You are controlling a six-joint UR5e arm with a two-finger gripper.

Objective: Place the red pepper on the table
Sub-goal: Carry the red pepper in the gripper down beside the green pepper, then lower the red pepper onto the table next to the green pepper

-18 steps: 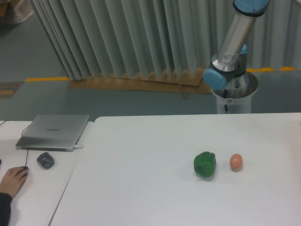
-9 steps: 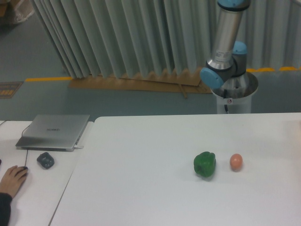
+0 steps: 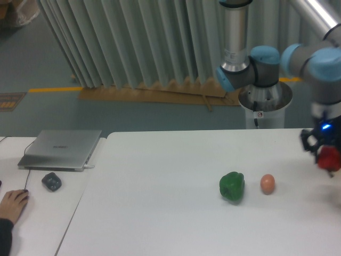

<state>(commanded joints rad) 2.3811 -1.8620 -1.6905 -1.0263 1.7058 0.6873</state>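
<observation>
So, fixed camera view, the only one. The end effector (image 3: 326, 154) is at the far right edge of the frame, mid-height, dark w/ a small blue light on it, and it is clamped on the small bright red rounded pepper (image 3: 329, 158). The pepper is partly blurred, so the exact finger contact can't be made out, but it hangs at the tool tip and looks clear of the surface, w/ a faint shadow under it at lower right.

Key relation: the pepper sits directly at/under the end effector, and the large white matte worktop (image 3: 160, 213) lies straight below both. The coming move, as I judge it, is a move left over the worktop while lowering, then release. A sideways reach seems needed. The pepper looks roundish, no clear long axis to align, so orientation shouldn't matter much; it may roll a bit once let go.

Other things on the worktop, to the left of the held pepper: a pale orange-pink egg-shaped ball (image 3: 267, 183), nearest, and a glossy green bell pepper (image 3: 232, 186) just beyond it, centre-right of frame. Both are close to the pepper's path, so some risk of a knock.

Far left of frame: a narrower white desk w/ a closed grey laptop (image 3: 60, 149), a dark mouse (image 3: 51, 181) and a person's hand (image 3: 13, 204) at lower left. None of it is near the arm.

Task est.: pepper in grip, placing not yet done.
</observation>
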